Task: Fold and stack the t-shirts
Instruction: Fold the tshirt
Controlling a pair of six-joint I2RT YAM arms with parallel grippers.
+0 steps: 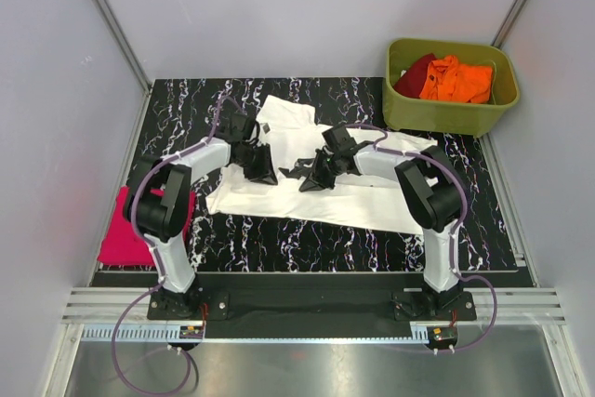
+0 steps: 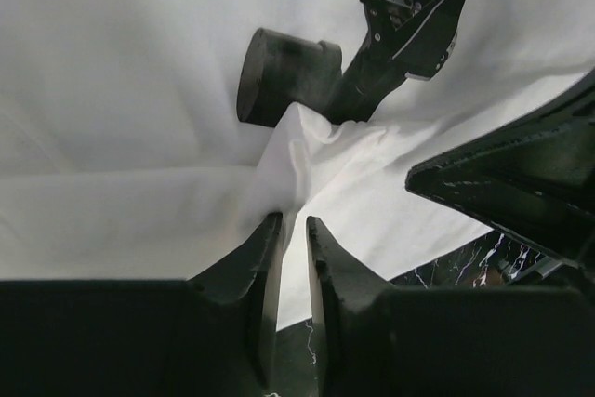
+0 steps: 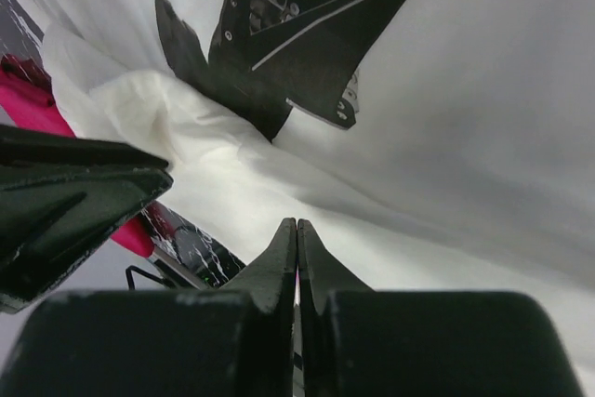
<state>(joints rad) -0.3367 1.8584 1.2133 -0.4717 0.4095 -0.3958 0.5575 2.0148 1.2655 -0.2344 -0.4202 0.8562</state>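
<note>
A black marbled bench (image 1: 279, 239) is seen from above, with two arms bolted at its near edge. A white shirt (image 1: 372, 197) is spread across the middle of the bench, rumpled at its centre, and both arms are bent inward over it.

The left pincer (image 1: 258, 166) is lowered onto the left half of the white shirt. From its wrist camera its fingers (image 2: 265, 258) are seen narrow, with a raised fold of white cloth caught between the tips.

The right pincer (image 1: 309, 177) is set just beside it, towards the middle of the shirt. Its fingers (image 3: 279, 258) are pressed tight together, with their tips at a crease of the cloth. From the left wrist camera a small peak of white cloth is seen drawn up at the left pincer's tips.

A pink shirt (image 1: 125, 234) is laid at the left edge of the bench, near the front, and hangs partly over that edge.

An olive-green tub (image 1: 437, 113) is placed at the far right corner. An orange shirt (image 1: 456, 81) and a red shirt (image 1: 414, 72) are bundled in it, the red one on the left.
</note>
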